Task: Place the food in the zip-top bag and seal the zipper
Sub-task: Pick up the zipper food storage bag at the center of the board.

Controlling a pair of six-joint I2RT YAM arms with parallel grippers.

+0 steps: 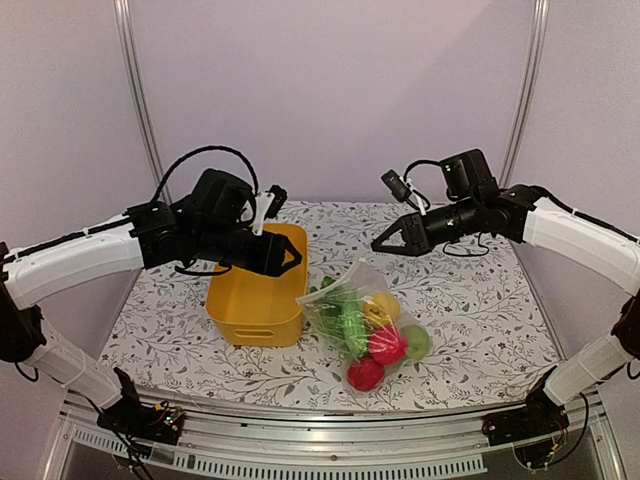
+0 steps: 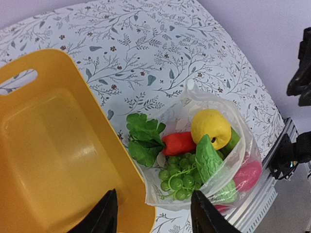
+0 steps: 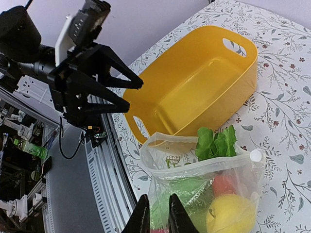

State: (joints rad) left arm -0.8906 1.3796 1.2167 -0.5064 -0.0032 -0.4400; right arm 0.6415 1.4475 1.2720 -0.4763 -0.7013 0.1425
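Food inside zip-top bag (zipper unsealed) beside yellow tub

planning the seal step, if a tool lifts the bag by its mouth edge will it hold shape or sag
Likely sags: the bag is thin, crumpled film. The food, round loose pieces, would probably slump to the bottom. The lettuce seems to poke out of the mouth and may drop out.
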